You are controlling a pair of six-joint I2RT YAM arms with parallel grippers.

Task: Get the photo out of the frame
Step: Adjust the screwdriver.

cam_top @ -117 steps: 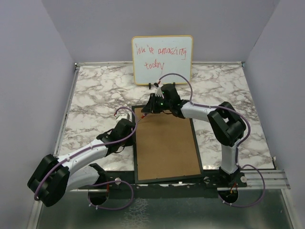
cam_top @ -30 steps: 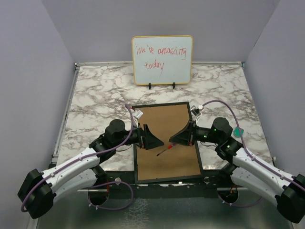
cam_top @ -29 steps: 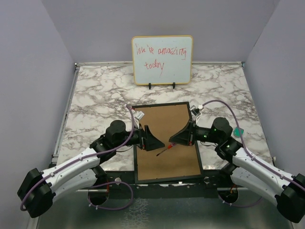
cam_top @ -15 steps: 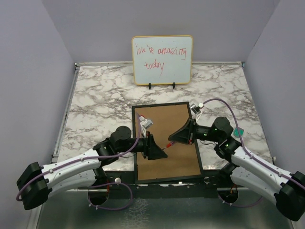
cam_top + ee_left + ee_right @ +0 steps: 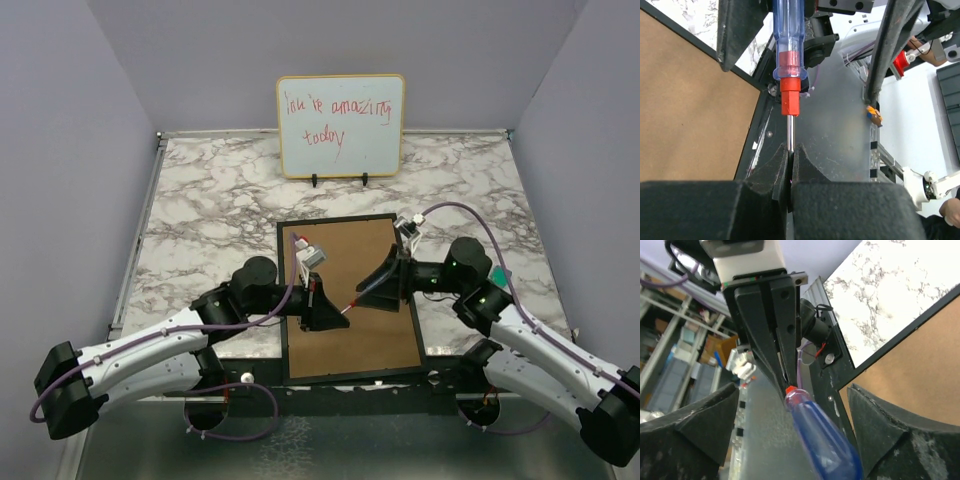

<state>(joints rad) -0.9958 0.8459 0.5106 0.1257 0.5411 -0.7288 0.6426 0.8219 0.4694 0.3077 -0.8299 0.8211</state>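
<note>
1. The photo is not visible in any view. I judge that it lies under the brown back panel (image 5: pixel 370 345), because the frame (image 5: pixel 340 219) lies face down on the marble table (image 5: pixel 200 200), near the front edge and between my two arms
2. This orientation exposes the back panel, which must come out before the photo can be reached. The panel sits inside the black rim. Any retaining tabs are too small to make out
3. The screwdriver (image 5: pixel 789 75) hangs above the middle of the panel, apparently clear of it. Its metal shaft points toward my left side and its clear blue handle toward my right
4. My left gripper (image 5: pixel 790 150) is clamped on the bare shaft just beyond the orange collar. This grip leaves the handle free
5. My right gripper (image 5: pixel 794 387) has its fingers spread wide. The handle end lies between them and appears to touch neither. I judge this to be a handover, with the left gripper alone carrying the tool
6. Both grippers are above the panel, the left over its left half and the right over its right half, with neither touching the frame. The photo, if it is where I judge it to be, lies directly below both, with the panel between
</note>
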